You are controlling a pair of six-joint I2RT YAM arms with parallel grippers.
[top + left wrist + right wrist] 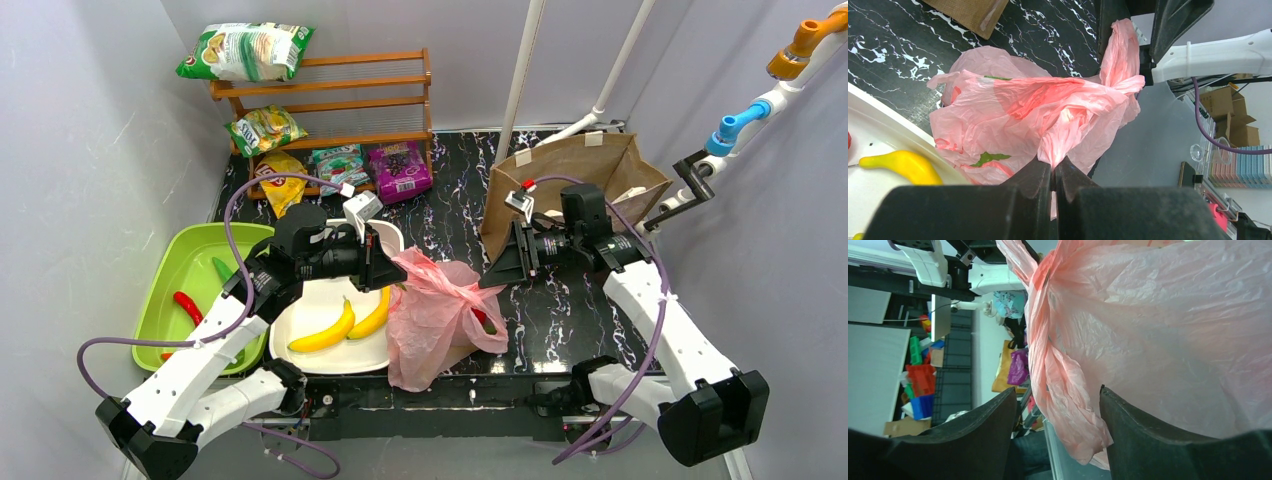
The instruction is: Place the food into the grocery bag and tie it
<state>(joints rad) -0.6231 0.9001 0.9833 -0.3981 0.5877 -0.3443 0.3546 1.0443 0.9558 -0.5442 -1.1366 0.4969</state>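
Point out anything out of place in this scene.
Two bananas lie on the white plate, outside the grocery bag. That looks odd, because the left gripper pinches the bag's plastic and the right gripper straddles a twisted strand, as if for tying.

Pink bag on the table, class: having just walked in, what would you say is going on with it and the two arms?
The left gripper is shut on a bunched fold of the pink bag. The right gripper is open, its jaws on either side of a twisted strand of the bag without pinching it. Two bananas lie on the white plate beside the bag, not yet packed.
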